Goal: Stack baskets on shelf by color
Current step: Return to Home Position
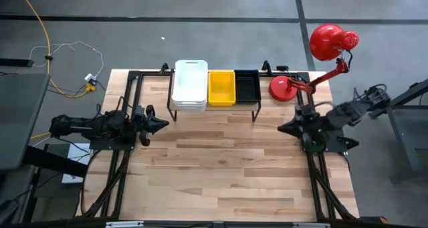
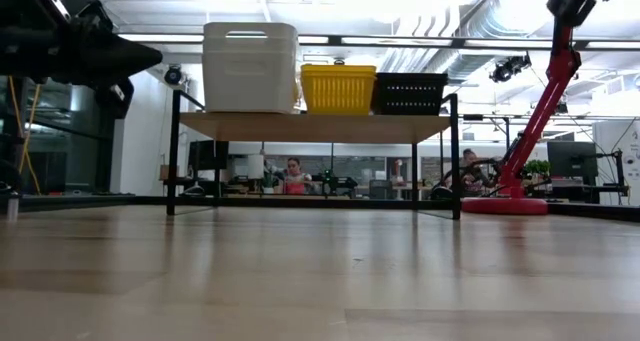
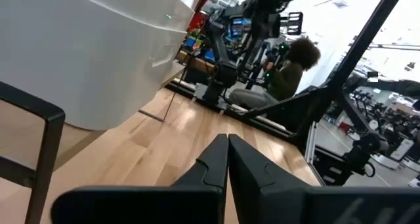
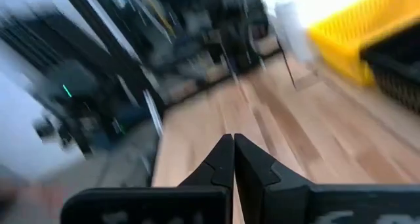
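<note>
left gripper (image 1: 159, 125) and right gripper (image 1: 286, 128), both closed and empty, point inward from opposite table (image 1: 221, 168) sides.

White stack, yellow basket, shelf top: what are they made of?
Stacked solid white rectangular baskets: likely plastic, smooth, slightly glossy walls. Small yellow mesh-walled basket: likely moulded plastic, perforated sides. Shelf's light plank top: looks like wood, pale and matte.

White baskets (image 3: 85, 46) partly off-frame
</note>
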Controlling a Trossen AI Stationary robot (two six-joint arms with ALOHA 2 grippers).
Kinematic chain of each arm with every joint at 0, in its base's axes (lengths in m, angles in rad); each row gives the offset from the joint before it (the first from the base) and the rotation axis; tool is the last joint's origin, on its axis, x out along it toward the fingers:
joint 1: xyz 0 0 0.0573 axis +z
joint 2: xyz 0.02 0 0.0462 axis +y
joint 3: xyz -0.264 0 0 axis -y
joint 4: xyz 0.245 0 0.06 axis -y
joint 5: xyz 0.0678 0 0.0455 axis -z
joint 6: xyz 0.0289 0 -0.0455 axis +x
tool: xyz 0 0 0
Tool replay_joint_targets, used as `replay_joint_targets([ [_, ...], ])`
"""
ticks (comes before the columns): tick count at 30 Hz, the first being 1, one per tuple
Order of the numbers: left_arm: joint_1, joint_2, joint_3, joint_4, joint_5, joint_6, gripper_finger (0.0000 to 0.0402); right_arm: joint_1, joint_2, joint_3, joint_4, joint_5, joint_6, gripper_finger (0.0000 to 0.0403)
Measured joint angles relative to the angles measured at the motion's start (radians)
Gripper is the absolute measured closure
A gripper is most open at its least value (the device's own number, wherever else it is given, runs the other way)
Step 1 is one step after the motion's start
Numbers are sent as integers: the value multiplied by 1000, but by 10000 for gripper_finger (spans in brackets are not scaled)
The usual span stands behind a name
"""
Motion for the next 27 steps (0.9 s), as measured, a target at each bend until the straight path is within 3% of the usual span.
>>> replay_joint_targets([
  [5,0,0,0,0,-1,0,401,-82,-225,-221,264,-85,-111,403],
  [11,0,0,0,0,-1,0,401,-176,-465,-346,212,-151,-120,403],
  [15,0,2,0,2,-1,0,401,-206,-452,-375,194,-183,-163,403],
  [23,0,10,2,1,-3,0,401,-275,-466,-568,520,-285,-165,403],
  [27,0,10,2,1,-3,0,401,-345,-465,-643,599,-353,-128,403],
])
